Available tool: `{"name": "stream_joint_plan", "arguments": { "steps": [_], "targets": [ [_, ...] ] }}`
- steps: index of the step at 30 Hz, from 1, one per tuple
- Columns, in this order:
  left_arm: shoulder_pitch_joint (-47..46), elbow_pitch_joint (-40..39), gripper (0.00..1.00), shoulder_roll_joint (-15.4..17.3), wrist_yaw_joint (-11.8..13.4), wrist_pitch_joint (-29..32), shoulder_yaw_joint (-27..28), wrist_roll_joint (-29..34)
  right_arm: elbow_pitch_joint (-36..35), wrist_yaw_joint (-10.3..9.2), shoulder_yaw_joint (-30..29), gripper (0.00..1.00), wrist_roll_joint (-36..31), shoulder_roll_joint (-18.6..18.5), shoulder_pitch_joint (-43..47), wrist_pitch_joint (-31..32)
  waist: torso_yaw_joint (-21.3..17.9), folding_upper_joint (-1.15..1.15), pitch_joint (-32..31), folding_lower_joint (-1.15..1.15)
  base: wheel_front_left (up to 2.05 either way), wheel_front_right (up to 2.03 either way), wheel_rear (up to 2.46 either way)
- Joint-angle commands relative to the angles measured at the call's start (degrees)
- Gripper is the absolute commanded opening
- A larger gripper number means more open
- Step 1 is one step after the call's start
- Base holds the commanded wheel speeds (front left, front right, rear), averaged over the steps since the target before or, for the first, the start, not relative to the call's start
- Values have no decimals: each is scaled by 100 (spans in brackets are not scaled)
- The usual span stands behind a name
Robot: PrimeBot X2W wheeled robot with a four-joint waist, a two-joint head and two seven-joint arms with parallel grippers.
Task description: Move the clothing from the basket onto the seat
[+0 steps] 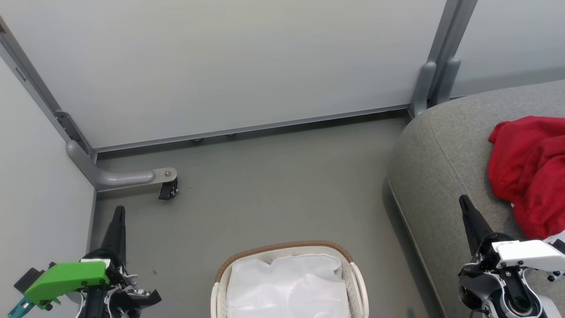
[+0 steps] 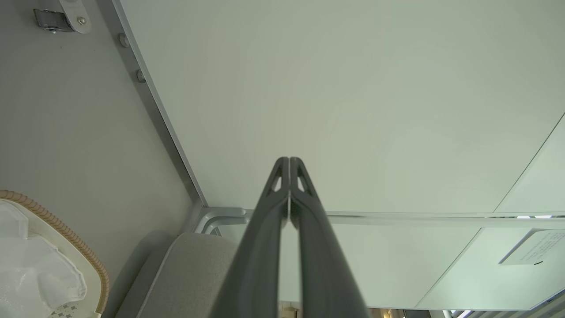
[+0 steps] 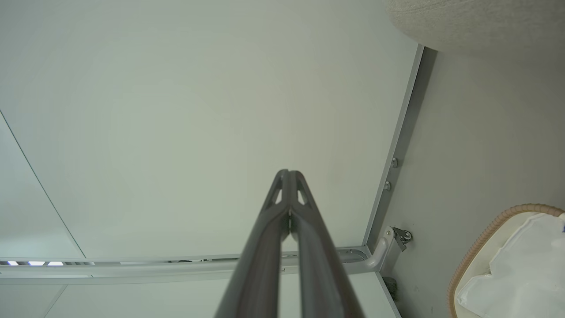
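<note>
The red clothing (image 1: 532, 170) lies bunched on the grey seat (image 1: 446, 176) at the right. At the bottom centre stands the white basket (image 1: 282, 250) with its tan rim, and inside it I see the white liner (image 1: 287, 287). My left gripper (image 1: 119, 212) is at the lower left, shut, with nothing in it, fingers pointing up over the floor. My right gripper (image 1: 464, 201) is at the lower right, shut and holding nothing, over the seat's front edge beside the clothing. The left wrist view shows the shut fingertips (image 2: 289, 161); the right wrist view shows the same (image 3: 289, 173).
Pale partition walls (image 1: 229, 62) close off the back and left, with a grey foot and caster (image 1: 167, 187) on the floor at the left. Grey floor (image 1: 273, 190) lies between the wall, basket and seat.
</note>
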Motion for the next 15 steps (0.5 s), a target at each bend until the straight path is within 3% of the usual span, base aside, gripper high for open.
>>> {"name": "stream_joint_plan", "arguments": {
  "steps": [1, 15],
  "targets": [
    [-54, -9, 0, 40, -32, 22, 14, -19, -18, -2, -7, 0, 18, -25, 61, 10, 0, 0, 0, 0, 0, 0, 0],
    [-54, -9, 0, 40, -33, 21, 13, -19, -18, -2, -6, 0, 19, -25, 62, 9, 0, 0, 0, 0, 0, 0, 0]
  ]
}}
